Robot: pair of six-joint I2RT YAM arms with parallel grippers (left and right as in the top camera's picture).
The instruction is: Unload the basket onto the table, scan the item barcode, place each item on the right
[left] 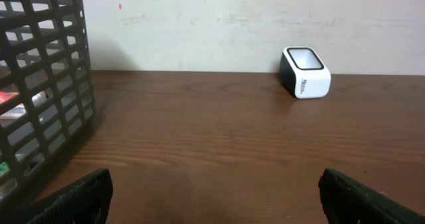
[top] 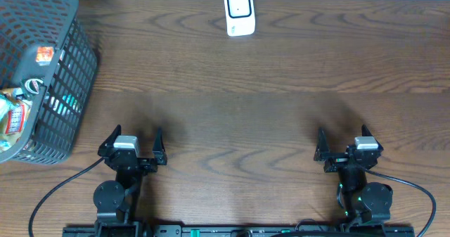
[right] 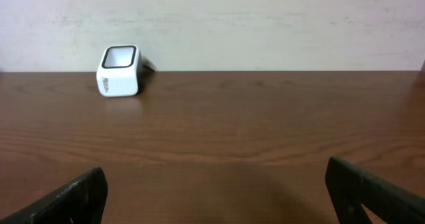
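Bare table [top: 232, 110] between basket [top: 67, 68] and scanner [top: 239, 12]

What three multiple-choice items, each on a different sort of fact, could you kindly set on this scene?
1. What colour is the basket? A. dark grey B. red C. white
2. Where does the scanner stand? A. in the basket B. at the far edge of the table C. at its near edge
3. How are the left gripper and right gripper? A. both shut B. one shut C. both open, empty

Answers: 1 A, its mesh sides show dark grey; 2 B, it stands alone at the edge farthest from both grippers; 3 C, each pair of fingers is spread with nothing between.
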